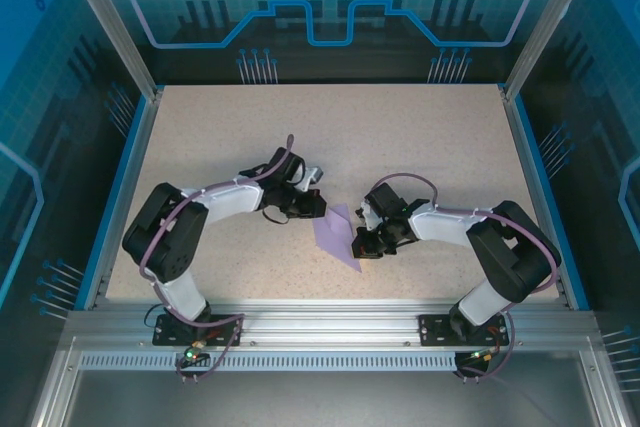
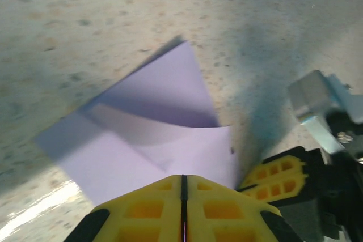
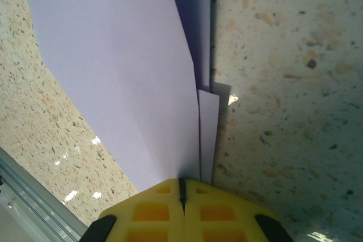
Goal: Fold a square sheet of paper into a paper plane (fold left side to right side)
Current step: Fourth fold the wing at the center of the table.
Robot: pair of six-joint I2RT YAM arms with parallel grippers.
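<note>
The folded sheet of paper (image 1: 335, 235) lies on the table (image 1: 200, 147), with the left gripper (image 1: 319, 209) at its left edge and the right gripper (image 1: 363, 245) at its right.

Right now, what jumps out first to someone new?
The lavender paper sheet lies partly folded in the middle of the speckled table. The left tool is shut on its curled-up flap. The right tool is shut at the sheet's opposite edge.
</note>
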